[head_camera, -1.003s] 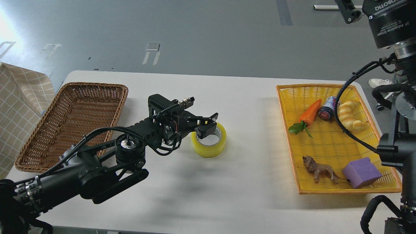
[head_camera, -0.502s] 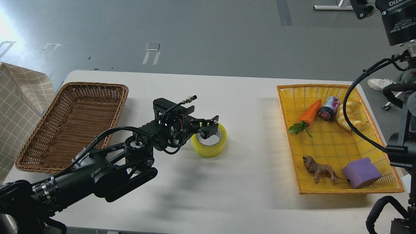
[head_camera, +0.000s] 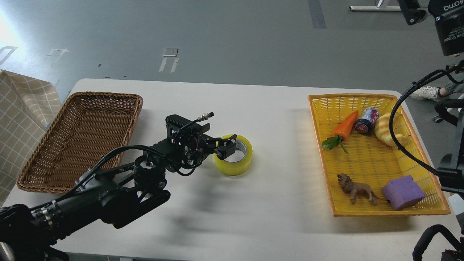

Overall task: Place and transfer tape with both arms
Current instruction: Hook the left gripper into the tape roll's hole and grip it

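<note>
The tape [head_camera: 234, 162], a wide yellow roll with a grey-white core, lies flat on the white table [head_camera: 253, 217] near its middle. My left gripper [head_camera: 228, 145] comes in from the left and sits low at the roll's left rim. One finger is over the core hole and the other outside the wall, and the jaws look open. My right gripper [head_camera: 420, 9] is raised high at the top right, far from the tape. Its fingers are mostly cut off by the frame edge.
An empty brown wicker basket [head_camera: 43, 152] stands at the left. A yellow tray [head_camera: 366, 214] at the right holds a toy carrot [head_camera: 346, 125], a can [head_camera: 366, 120], bread [head_camera: 385, 128], a toy lion [head_camera: 355, 188] and a purple sponge [head_camera: 402, 192]. A checked cloth [head_camera: 21, 108] hangs at the far left.
My left gripper has dropped lower onto the tape's left rim and pulled slightly left. The right arm has moved right. The tape has not moved.
</note>
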